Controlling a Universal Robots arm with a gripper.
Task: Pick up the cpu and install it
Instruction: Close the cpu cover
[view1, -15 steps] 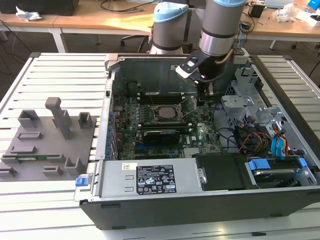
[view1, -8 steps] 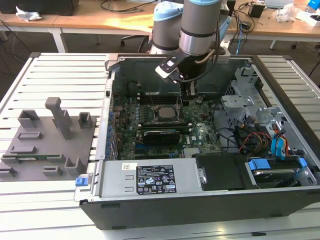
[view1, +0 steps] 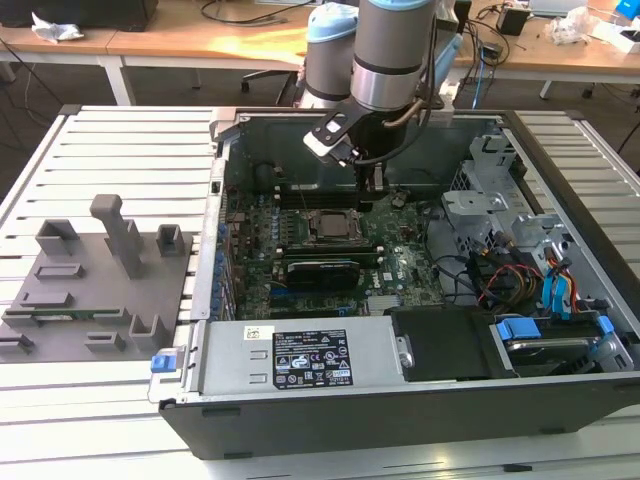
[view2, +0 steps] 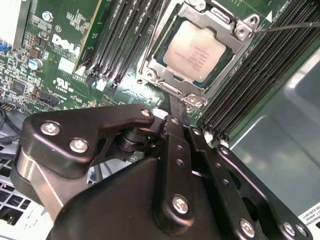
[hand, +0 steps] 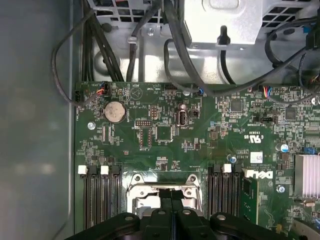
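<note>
Hovering at the socket's (view2: 227, 22) edge, fingers (view2: 175, 132) pressed together and empty; any drift could scrape the seated cpu (view2: 197, 50) or snag the frame.

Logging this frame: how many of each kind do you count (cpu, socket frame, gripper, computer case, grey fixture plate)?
cpu: 1
socket frame: 1
gripper: 1
computer case: 1
grey fixture plate: 1
Total: 5
</note>
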